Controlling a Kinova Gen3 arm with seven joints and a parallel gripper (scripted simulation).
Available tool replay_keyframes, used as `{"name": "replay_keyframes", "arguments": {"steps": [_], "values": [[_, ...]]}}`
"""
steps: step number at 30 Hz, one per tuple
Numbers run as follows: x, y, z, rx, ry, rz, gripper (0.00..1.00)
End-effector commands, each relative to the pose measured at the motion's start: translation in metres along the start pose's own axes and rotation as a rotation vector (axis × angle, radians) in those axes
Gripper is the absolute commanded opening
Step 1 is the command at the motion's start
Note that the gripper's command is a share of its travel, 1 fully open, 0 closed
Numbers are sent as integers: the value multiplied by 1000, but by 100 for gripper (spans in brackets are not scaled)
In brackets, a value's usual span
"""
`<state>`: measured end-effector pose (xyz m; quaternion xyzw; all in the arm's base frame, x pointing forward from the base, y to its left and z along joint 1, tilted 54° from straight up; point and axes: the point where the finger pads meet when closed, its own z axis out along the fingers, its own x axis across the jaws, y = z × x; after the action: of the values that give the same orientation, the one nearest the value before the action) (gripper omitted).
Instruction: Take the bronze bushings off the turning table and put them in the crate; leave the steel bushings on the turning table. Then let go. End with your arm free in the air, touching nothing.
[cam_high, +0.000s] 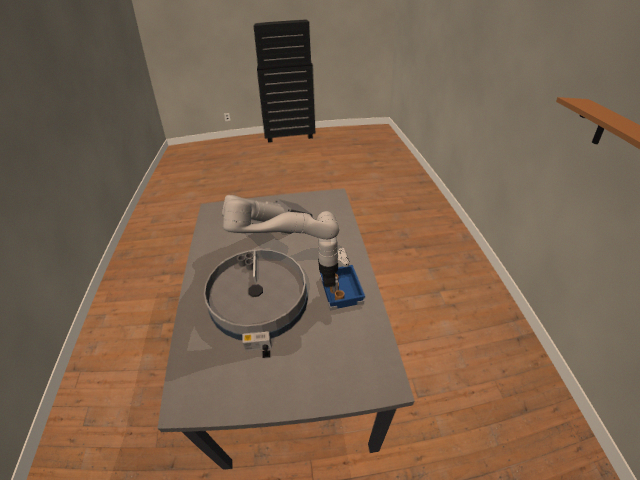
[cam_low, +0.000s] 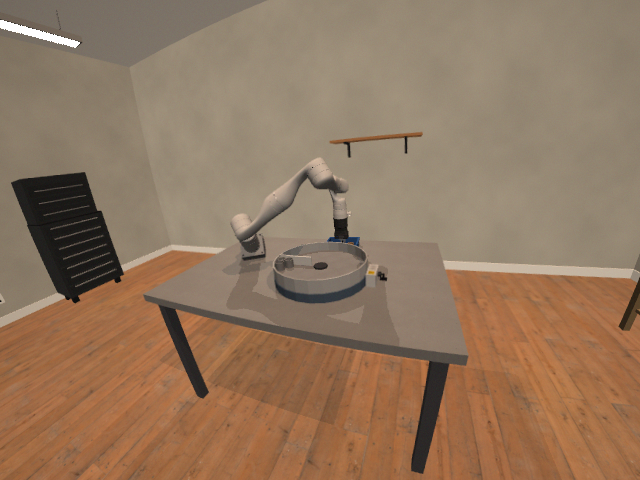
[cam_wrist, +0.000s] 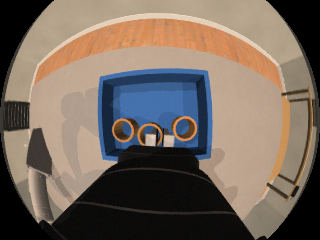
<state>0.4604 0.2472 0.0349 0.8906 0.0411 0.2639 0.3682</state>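
Nearly everything the task asks for looks done. On the bench (cam_high: 289, 372), the turning table (cam_high: 217, 310) carries only a small cluster of grey steel bushings (cam_high: 245, 259) at its far rim, beside a pale radial bar; no bronze piece shows anywhere on its disc in the top or exterior views. The blue crate (cam_wrist: 107, 120) stands just right of the turning table, and the arm reaches down over it, the end effector (cam_wrist: 160, 139) hanging inside the crate's near half.

From the wrist view, three bronze rings line up along the crate's near wall. The left bronze bushing (cam_wrist: 123, 130) and the right bronze bushing (cam_wrist: 184, 128) stand free on the crate floor. The middle bronze bushing (cam_wrist: 148, 130) sits between them with the pale fingertips at its rim, and the end effector is clenched on it, gripping through its wall as far as can be told.

What seems left is small: set this last bronze piece fully down if it is not yet resting, open the fingers, and lift clear without knocking the neighbours on either side, which stand close.
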Motion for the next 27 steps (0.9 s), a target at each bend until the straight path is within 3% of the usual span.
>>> {"name": "replay_keyframes", "arguments": {"steps": [1,13,14,27], "values": [[0,0,1,1,0,0,0],[0,0,1,1,0,0,0],[0,0,1,1,0,0,47],[0,0,1,1,0,0,47]]}}
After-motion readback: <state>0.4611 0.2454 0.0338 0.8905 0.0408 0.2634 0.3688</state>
